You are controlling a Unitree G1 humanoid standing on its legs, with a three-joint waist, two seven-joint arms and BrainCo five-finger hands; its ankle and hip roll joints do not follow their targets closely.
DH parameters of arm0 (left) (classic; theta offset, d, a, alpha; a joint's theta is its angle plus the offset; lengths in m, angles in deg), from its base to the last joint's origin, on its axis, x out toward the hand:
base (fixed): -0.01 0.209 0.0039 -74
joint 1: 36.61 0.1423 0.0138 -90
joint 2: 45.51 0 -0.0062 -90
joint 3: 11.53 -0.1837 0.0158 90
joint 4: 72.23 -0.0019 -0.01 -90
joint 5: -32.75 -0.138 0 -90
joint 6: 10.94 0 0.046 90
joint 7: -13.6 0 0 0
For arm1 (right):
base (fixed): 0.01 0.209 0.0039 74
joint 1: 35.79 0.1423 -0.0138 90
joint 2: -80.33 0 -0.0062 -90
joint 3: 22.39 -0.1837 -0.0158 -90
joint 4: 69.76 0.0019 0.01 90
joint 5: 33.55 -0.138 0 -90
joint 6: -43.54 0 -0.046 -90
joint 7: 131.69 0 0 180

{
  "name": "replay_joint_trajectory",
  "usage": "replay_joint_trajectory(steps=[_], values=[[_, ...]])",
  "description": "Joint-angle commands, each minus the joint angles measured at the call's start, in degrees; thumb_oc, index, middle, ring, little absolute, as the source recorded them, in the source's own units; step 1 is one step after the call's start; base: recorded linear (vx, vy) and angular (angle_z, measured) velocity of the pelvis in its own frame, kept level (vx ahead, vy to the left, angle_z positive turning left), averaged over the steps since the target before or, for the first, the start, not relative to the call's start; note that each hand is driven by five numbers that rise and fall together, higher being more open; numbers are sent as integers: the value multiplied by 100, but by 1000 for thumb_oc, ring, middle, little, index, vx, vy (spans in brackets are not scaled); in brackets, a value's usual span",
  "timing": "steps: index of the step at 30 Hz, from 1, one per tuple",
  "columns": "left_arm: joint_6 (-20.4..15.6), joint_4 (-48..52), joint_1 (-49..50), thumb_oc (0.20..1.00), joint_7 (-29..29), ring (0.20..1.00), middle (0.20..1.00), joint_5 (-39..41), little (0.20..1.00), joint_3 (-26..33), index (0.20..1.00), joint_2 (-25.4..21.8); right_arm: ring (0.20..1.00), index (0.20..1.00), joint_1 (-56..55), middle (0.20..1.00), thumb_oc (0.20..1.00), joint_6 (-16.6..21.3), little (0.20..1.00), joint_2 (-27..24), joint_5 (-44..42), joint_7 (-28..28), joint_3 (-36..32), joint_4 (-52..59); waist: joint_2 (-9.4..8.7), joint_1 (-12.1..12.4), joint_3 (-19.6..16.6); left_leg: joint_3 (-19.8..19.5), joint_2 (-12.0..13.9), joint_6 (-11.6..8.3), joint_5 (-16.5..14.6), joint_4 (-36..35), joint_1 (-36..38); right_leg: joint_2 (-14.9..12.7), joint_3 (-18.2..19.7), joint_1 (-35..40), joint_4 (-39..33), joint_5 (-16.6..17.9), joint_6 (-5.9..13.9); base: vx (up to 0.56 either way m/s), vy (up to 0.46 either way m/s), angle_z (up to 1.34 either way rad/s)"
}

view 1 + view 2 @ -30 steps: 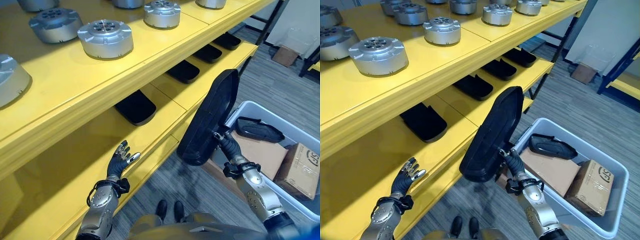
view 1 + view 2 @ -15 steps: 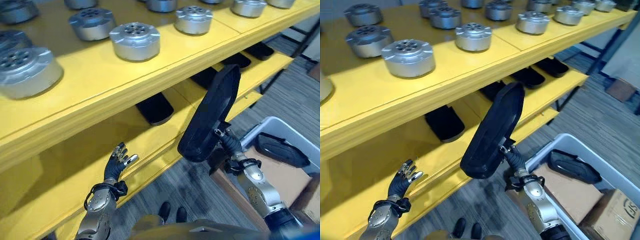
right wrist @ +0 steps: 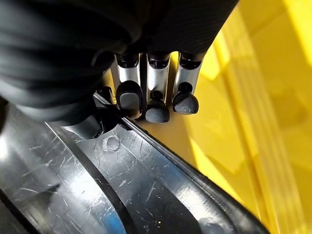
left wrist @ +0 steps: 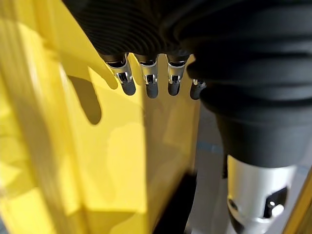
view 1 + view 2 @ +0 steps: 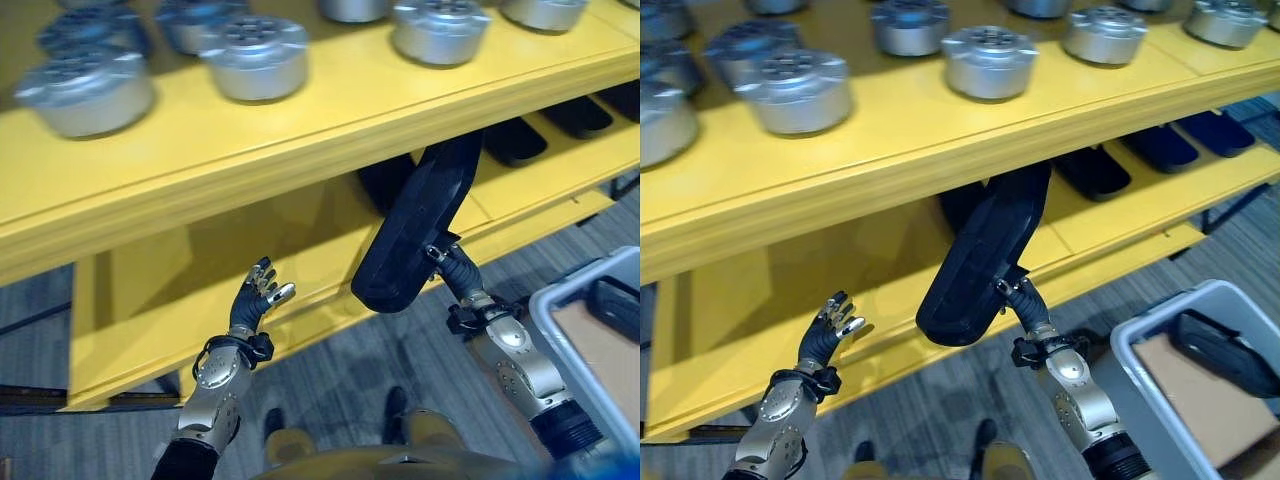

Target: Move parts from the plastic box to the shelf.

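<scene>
Right hand grips black part, raised at lower shelf edge, view centre | left hand at 8 o'clock, fingers spread, empty | several parts shelved at 2 o'clock; one left in plastic box at 4 o'clock.

Bright overhead light, glinting on the silver discs, which are smeared by motion blur; the lower shelf lies in shade; wrist views are soft and close
</scene>
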Motion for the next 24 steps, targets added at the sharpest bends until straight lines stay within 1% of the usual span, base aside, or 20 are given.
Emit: replay_joint_trajectory(steps=[1,3,4,5,6,7,9,10,11,15,16,17,18,19,20,22,24], values=[[-178,473,353,1000,-144,1000,1000,-9,1000,238,1000,-314,200,200,196,200,200,354,200,108,-184,-136,-127,437,-109,85,-295,-229,49,231,372,81,-93,103,301,219,139,-242,39,64,179,55],[-159,497,404,1000,-174,1000,1000,-26,1000,276,1000,-380,200,200,157,200,200,320,200,128,-196,-196,-134,486,-158,160,-287,-296,-111,280,250,188,-146,-28,222,356,27,-183,118,57,205,43],[-150,524,437,1000,-181,1000,1000,-30,1000,294,1000,-422,200,200,141,200,200,294,200,136,-223,-250,-99,503,-204,234,-292,-351,-231,308,181,222,-186,-109,149,439,-69,-140,171,59,225,24],[-139,527,455,1000,-187,1000,1000,-38,1000,300,1000,-444,200,200,159,200,200,282,200,141,-218,-267,-58,504,-227,263,-297,-379,-288,323,156,233,-209,-147,105,474,-121,-106,207,41,153,29],[-138,529,457,1000,-187,1000,1000,-38,1000,301,1000,-446,200,200,161,200,200,283,200,144,-218,-267,-57,502,-230,256,-297,-386,-292,325,154,238,-213,-150,98,480,-128,-102,210,20,110,39],[-126,546,450,1000,-189,1000,1000,-42,1000,300,1000,-472,200,200,226,200,200,264,200,143,-182,-290,1,521,-267,326,-309,-419,-367,338,135,251,-255,-200,42,515,-194,-53,253,18,95,43],[-105,562,472,1000,-205,1000,1000,-54,1000,310,1000,-517,200,200,287,200,200,245,200,160,-185,-309,34,543,-334,373,-325,-494,-463,368,96,267,-310,-259,-33,565,-288,13,300,37,135,23],[-83,581,472,1000,-208,1000,1000,-72,1000,293,1000,-561,200,200,430,200,200,204,200,183,-213,-340,134,530,-397,464,-342,-547,-549,393,65,270,-345,-303,-112,620,-373,66,340,38,108,11],[-81,584,473,1000,-208,1000,1000,-72,1000,296,1000,-564,200,200,435,200,200,206,200,187,-213,-341,135,525,-401,453,-340,-557,-554,395,63,278,-351,-307,-123,627,-380,69,343,38,103,25],[-29,606,415,1000,-195,1000,1000,-84,1000,239,1000,-696,200,200,981,200,200,161,200,304,-277,-284,364,266,-556,707,-327,-679,-703,432,18,392,-519,-381,-290,698,-476,123,402,11,60,26],[-5,591,312,1000,-183,1000,1000,-94,1000,173,1000,-834,200,200,1508,200,200,160,200,435,-335,-116,485,-123,-660,914,-284,-755,-792,458,-8,486,-643,-411,-375,711,-507,150,421,7,48,28],[-4,591,307,1000,-183,1000,1000,-93,1000,175,1000,-837,200,200,1519,200,200,164,200,439,-336,-117,484,-133,-664,913,-279,-755,-794,459,-11,492,-647,-413,-375,710,-507,150,422,-23,30,33],[-8,593,244,1000,-150,1000,1000,-86,1000,145,1000,-913,200,200,1877,200,200,177,200,522,-373,34,496,-388,-711,1030,-213,-784,-832,469,-11,562,-742,-423,-408,680,-486,158,427,-24,5,34],[-7,592,235,1000,-150,1000,1000,-85,1000,148,1000,-917,200,200,1894,200,200,183,200,528,-375,32,494,-402,-716,1030,-208,-784,-836,471,-15,575,-753,-427,-406,672,-480,156,428,-76,1,23],[3,599,156,1000,-110,1000,1000,-32,1000,97,1000,-987,200,200,2287,200,200,188,200,601,-362,213,511,-676,-753,1144,-101,-807,-882,478,-23,679,-876,-442,-419,608,-434,160,421,-91,-4,21],[-2,602,101,1000,-85,1000,1000,4,1000,71,1000,-1024,200,200,2483,200,200,206,200,613,-348,294,488,-812,-771,1190,-27,-808,-906,479,-37,785,-986,-463,-425,547,-383,157,418,-94,-6,9],[-44,620,-71,1000,-22,1000,1000,74,1000,-29,1000,-1094,200,200,2926,200,200,255,200,617,-366,515,448,-1131,-769,1255,183,-848,-945,473,-48,1005,-1218,-510,-430,374,-209,141,394,-187,-7,7]])
